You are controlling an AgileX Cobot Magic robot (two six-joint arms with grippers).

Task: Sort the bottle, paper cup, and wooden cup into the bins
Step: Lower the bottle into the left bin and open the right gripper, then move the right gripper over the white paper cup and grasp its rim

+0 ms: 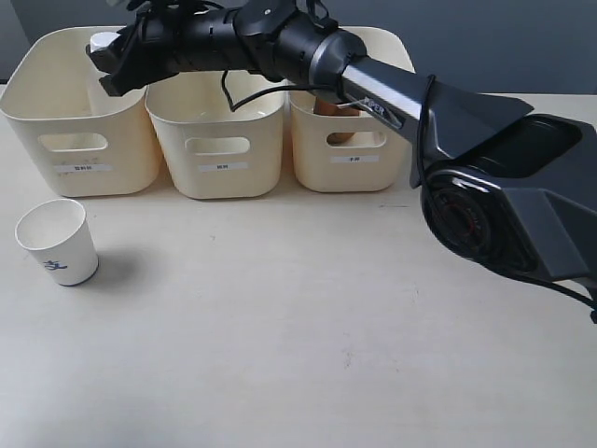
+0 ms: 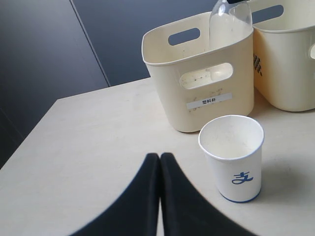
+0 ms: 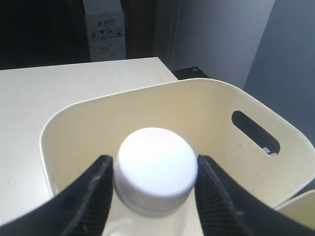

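My right gripper (image 3: 153,161) is shut on the white cap of the clear bottle (image 3: 156,169), which it holds upright in the left bin (image 3: 147,91). In the exterior view the right arm reaches across to that bin (image 1: 75,140), and the cap (image 1: 103,44) shows at the gripper (image 1: 110,63). The bottle's body (image 2: 230,22) rises above the bin's rim (image 2: 197,83). The white paper cup (image 1: 58,243) stands upright on the table in front of the left bin. My left gripper (image 2: 160,156) is shut and empty, well clear of the paper cup (image 2: 232,155). Brown wood of the wooden cup (image 1: 341,136) shows inside the right bin (image 1: 359,173).
The middle bin (image 1: 219,154) stands between the other two at the table's back. The right arm's black and grey links come in from the right side. The pale table (image 1: 280,327) stretches in front of the bins.
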